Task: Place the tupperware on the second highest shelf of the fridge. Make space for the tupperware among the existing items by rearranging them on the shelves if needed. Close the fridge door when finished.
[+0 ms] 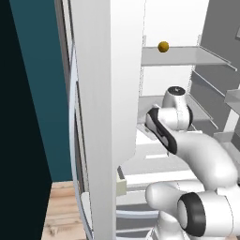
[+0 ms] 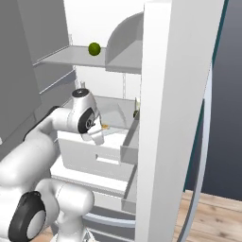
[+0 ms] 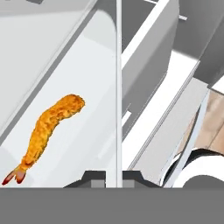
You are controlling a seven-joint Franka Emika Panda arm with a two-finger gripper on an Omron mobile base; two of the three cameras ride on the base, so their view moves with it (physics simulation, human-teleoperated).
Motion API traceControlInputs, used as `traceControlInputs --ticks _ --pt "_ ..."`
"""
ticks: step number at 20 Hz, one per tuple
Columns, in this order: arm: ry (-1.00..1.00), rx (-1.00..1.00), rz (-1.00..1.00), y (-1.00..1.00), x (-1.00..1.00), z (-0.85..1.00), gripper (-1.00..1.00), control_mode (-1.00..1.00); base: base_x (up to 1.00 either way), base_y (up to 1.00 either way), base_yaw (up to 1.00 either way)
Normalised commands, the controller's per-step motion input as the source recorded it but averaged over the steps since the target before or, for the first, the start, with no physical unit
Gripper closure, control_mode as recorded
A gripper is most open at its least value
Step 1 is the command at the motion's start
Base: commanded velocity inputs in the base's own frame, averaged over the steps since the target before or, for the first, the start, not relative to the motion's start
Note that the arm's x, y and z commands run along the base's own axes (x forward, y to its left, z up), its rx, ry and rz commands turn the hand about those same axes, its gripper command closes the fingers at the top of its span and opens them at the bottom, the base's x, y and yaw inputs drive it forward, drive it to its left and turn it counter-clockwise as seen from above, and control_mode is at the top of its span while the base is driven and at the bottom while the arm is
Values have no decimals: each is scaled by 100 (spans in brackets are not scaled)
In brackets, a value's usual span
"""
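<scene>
While the gripper [image 3: 107, 178] clamps shut on the tupperware [image 3: 94, 70] rim, the white arm reaches inside the open fridge [image 1: 101, 93], below the orange ball [image 1: 163, 46].

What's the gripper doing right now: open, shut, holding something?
Gripper: shut on the thin rim of the tupperware, which has a fried shrimp lying in it.
</scene>
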Motion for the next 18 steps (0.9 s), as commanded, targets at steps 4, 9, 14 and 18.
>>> traceControlInputs --ticks 4,9,14,18 --pt "0 0 6 -3 38 0 100 -100 0 0 0" --pt "-4 0 3 -4 40 0 100 -100 0 0 0" --pt "-8 0 0 0 47 0 100 -100 0 0 0" --pt "-8 0 0 -2 47 0 100 -100 0 0 0"
